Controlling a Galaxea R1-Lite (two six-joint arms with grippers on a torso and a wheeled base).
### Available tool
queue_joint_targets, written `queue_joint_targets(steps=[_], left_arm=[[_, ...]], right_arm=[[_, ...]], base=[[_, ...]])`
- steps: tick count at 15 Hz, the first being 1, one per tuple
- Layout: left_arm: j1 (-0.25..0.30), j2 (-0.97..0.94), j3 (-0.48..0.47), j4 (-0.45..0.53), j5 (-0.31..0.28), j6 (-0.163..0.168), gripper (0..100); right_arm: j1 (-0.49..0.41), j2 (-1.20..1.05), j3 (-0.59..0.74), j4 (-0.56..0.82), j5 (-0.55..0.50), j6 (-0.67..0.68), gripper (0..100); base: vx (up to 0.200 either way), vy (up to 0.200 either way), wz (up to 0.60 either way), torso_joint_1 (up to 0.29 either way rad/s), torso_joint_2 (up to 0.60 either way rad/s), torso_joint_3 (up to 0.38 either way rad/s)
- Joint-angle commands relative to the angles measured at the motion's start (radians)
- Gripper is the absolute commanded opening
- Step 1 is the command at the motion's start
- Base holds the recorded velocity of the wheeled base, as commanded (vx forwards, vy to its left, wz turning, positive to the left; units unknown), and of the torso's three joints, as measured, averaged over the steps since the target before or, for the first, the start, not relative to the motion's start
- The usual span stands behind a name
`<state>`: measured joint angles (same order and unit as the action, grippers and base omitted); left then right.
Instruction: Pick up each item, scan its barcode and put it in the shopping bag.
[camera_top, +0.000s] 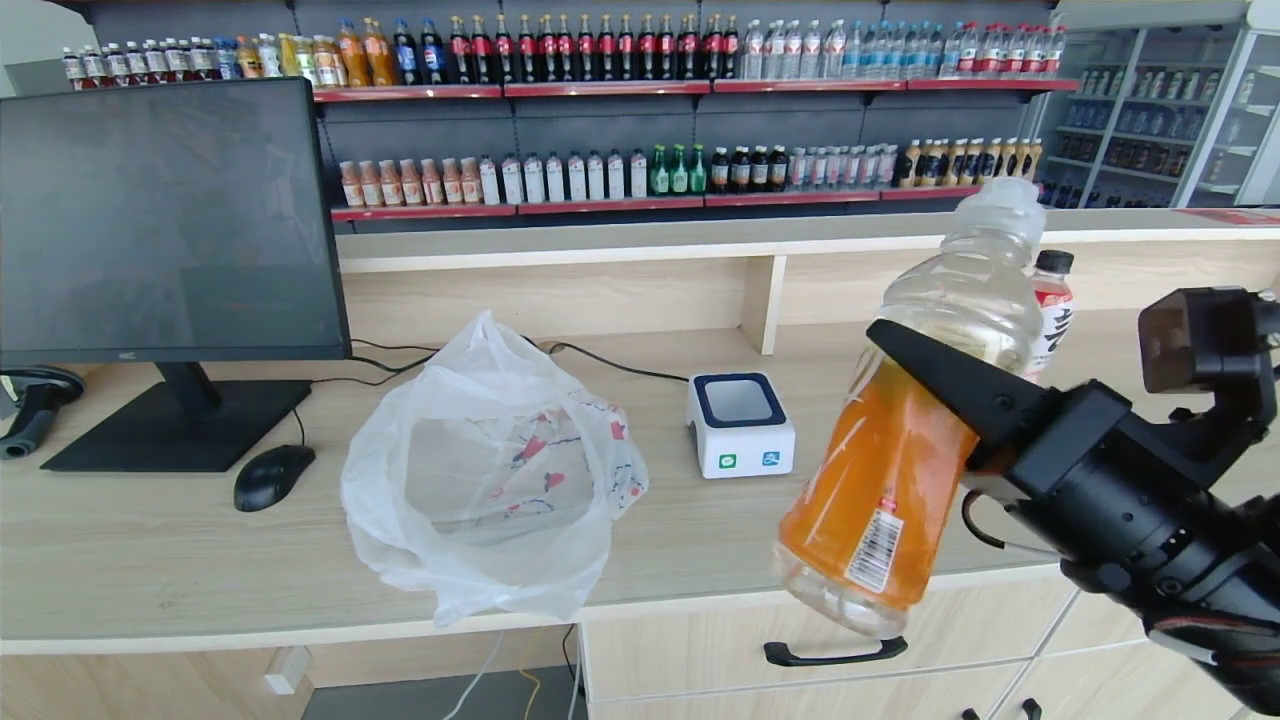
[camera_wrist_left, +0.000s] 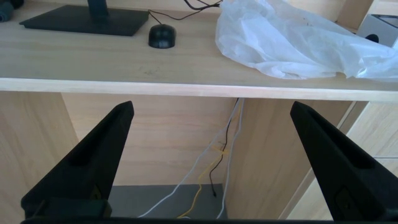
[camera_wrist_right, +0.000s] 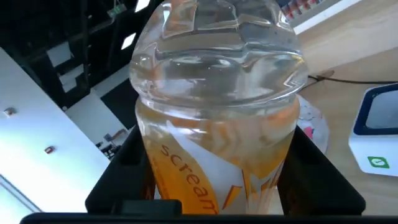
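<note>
Clamping the orange drink bottle (camera_top: 880, 500) in the right gripper (camera_top: 895, 390), pinching its middle. Holding it tilted in the air over the counter's (camera_top: 150, 560) front edge, barcode label (camera_top: 875, 550) toward the head camera, right of the white scanner (camera_top: 740, 425). Facing the plastic shopping bag (camera_top: 480, 480), sitting open-mouthed just left of the scanner. Holding the left gripper (camera_wrist_left: 211, 106) spread wide in front of the counter edge. Possibly hiding the base of a second, black-capped bottle (camera_top: 1052, 300) behind.

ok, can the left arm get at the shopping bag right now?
Probably: the left hand, open and empty, sits in front of the counter edge, and the shopping bag lies on top near that edge. It would need to reach forward.
</note>
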<state>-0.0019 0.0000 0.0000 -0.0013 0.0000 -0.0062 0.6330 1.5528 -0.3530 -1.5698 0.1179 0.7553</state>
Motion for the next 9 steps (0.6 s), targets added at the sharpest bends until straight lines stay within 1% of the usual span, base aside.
queue_joint_targets(steps=[1,3,5,7,9], left_arm=[[0.000,0.000,0.000,0.000,0.002,-0.001,100],[0.000,0.000,0.000,0.000,0.000,-0.001,100],[0.000,0.000,0.000,0.000,0.000,-0.001,100],[0.000,0.000,0.000,0.000,0.000,-0.001,100],[0.000,0.000,0.000,0.000,0.000,-0.001,100]], right_arm=[[0.030,-0.003,-0.043,-0.001,0.049,0.067,0],[0.037,0.010,-0.116,-0.001,0.111,0.116,0],[0.039,0.046,-0.169,-0.001,0.120,0.150,0],[0.044,0.063,-0.213,-0.001,0.151,0.168,0],[0.045,0.067,-0.250,-0.001,0.243,0.174,0]], base=[[0.000,0.000,0.00,0.000,0.00,0.000],[0.000,0.000,0.00,0.000,0.00,0.000],[0.000,0.000,0.00,0.000,0.00,0.000],[0.000,0.000,0.00,0.000,0.00,0.000],[0.000,0.000,0.00,0.000,0.00,0.000]])
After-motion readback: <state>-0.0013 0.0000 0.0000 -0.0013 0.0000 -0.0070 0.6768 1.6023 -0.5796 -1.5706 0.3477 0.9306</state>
